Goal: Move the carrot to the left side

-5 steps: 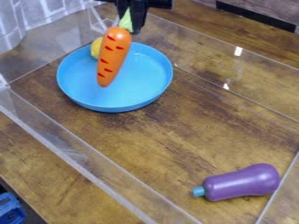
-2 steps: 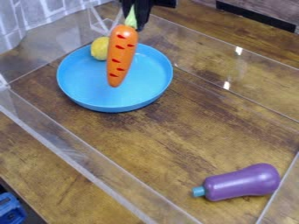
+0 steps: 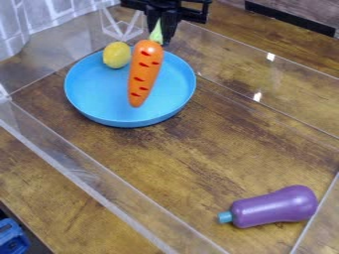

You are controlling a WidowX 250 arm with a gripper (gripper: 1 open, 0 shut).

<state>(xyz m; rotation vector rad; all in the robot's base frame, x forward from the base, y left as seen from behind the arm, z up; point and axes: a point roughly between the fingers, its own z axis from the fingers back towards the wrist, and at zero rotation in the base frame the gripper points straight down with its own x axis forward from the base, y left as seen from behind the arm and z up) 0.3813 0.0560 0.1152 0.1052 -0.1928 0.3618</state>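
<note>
A: That small orange toy carrot (image 3: 145, 74) has swung right and lower, dangling over the round blue plate (image 3: 87, 109), uncovering the yellow lemon (image 3: 118, 55)!
B: The black pincer (image 3: 159, 30) pinches its green top. One carrot, one lemon, one plate, one purple eggplant (image 3: 272, 208).

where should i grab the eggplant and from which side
Grip the eggplant across its thick purple middle, coming straight down from above and pinching its two long sides. It lies on its side with nothing over it, and its teal capped end narrows, so a grip there would likely slip.
</note>
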